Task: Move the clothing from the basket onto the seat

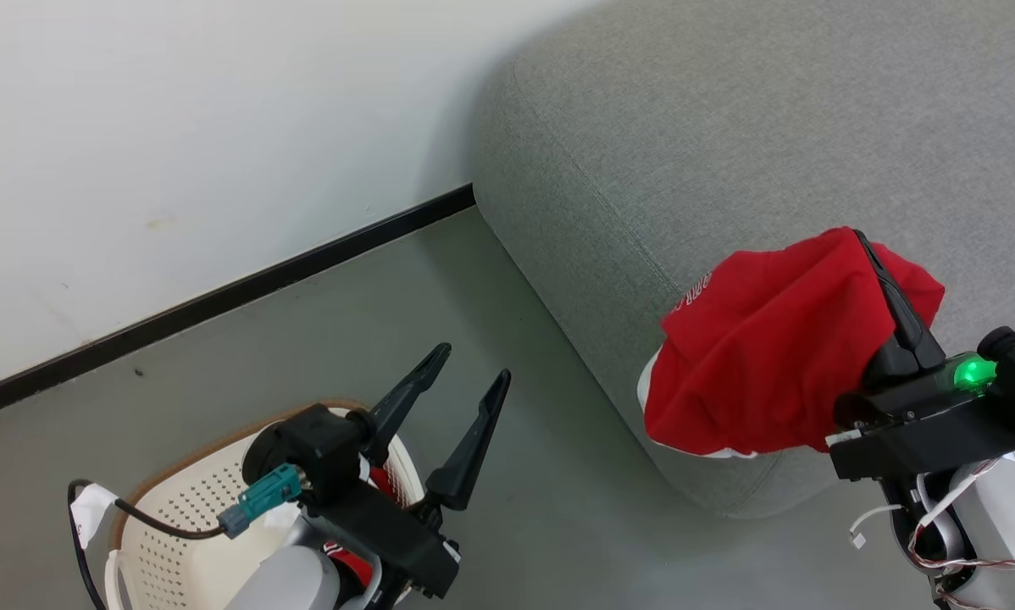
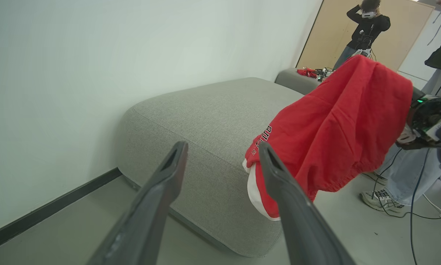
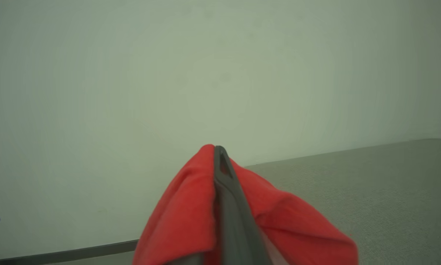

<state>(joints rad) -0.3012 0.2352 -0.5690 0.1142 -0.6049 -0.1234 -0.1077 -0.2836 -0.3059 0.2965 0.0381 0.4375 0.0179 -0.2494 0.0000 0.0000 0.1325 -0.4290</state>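
The seat has a bare top behind the garment, which hangs at the seat's near corner, pinched in the right gripper. Off the seat's left end, open floor runs to the wall. The basket stands there, well apart from the seat, beneath the left gripper, whose fingers are spread. Right of that corner, a shoe and cables lie on the floor.

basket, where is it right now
In the head view the basket sits on the floor at lower left, beneath the left gripper, apart from the grey seat at right.
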